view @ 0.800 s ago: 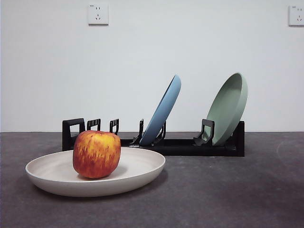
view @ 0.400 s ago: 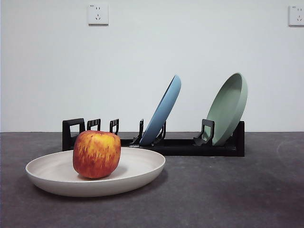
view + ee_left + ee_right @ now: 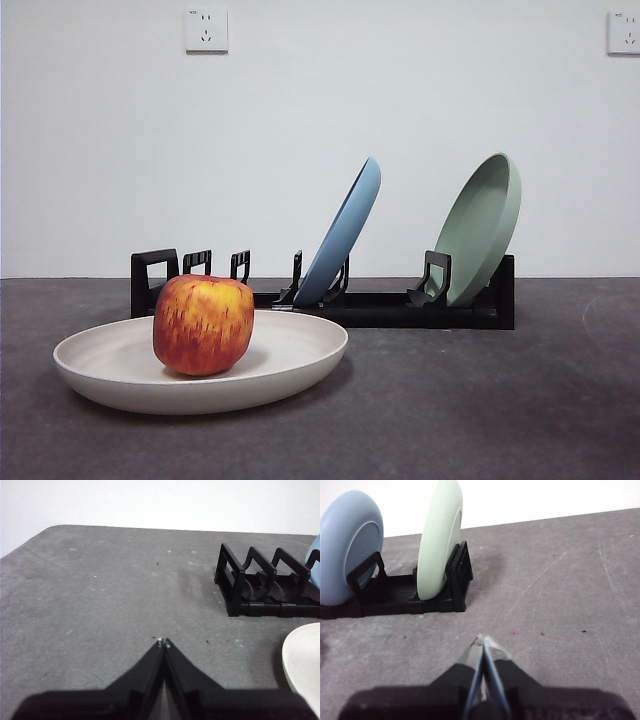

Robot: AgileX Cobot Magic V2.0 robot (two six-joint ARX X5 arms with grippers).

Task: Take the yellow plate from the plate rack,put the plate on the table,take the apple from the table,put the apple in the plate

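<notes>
The apple (image 3: 203, 325) sat in the yellow plate (image 3: 290, 365): firm, smooth, best gripped across its middle. Both hands were closed, empty.

The apple (image 3: 203, 325) sits in the yellow plate (image 3: 290, 352), which lies on the counter (image 3: 480, 400) before the plate rack (image 3: 380, 305) (two more plates lean in the rack's right half).

Left claw (image 3: 163, 641) matte black, tapered wedge jaws (pale tips), right claw (image 3: 483, 641) black, greyish inner faces
</notes>
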